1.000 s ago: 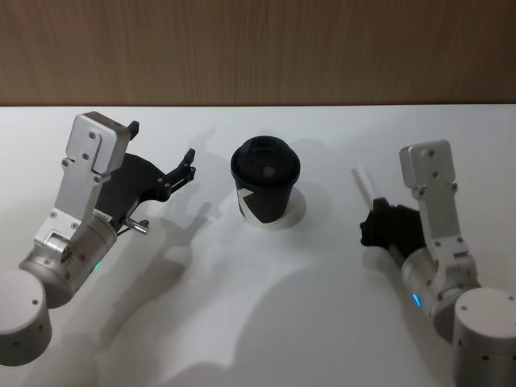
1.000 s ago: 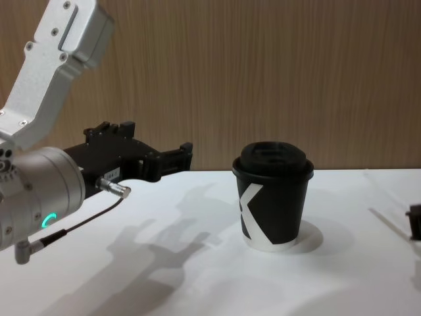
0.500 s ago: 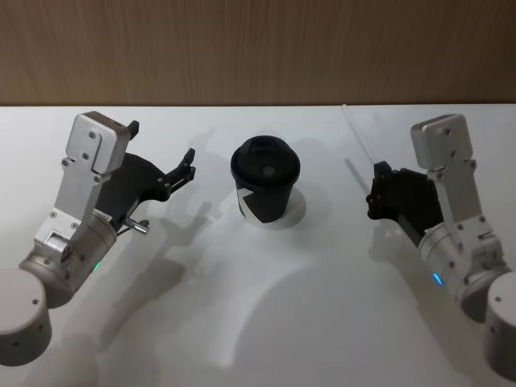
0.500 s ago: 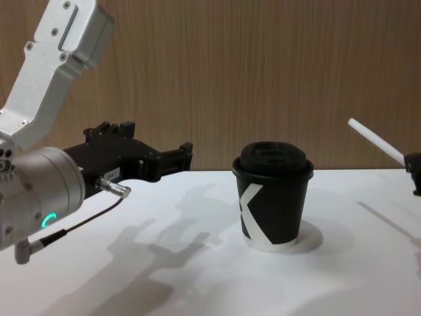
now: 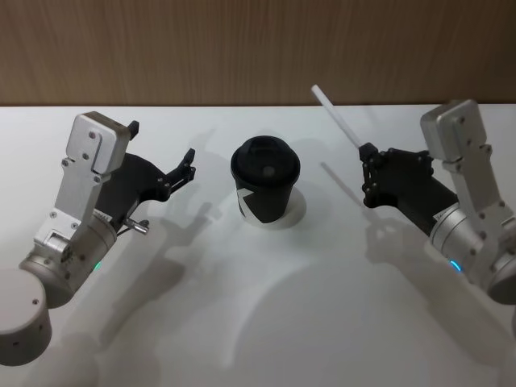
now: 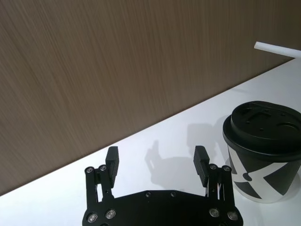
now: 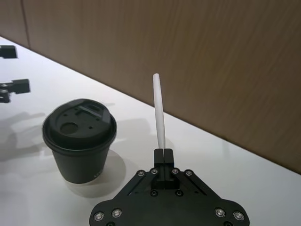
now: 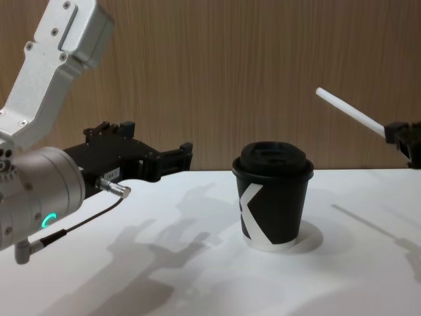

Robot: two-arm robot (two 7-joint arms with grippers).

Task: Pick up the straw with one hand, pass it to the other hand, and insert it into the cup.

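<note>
Bench (image 5: 266, 322), white and broad, runs back to a wood-grain wall (image 5: 242, 48) at its far edge. Over the bench's left side hangs the left gripper (image 5: 161, 142), black on a silver wrist with a green ring lit. Its fingers are spread wide apart with nothing between them, and they point towards the far wall, left of the cup. Over the right side the right gripper (image 5: 365, 153) is up off the surface, fingers pinched together on the lower end of the straw. The cup (image 5: 264, 181), black with a white mark and a domed black lid, stands upright about midway between the two side edges. It is nearer the far edge and apart from both grippers. The straw (image 5: 339, 117) is in the air, slanting up from the fingers. Its free end is higher than the lid and leans towards the cup's side of the bench.
</note>
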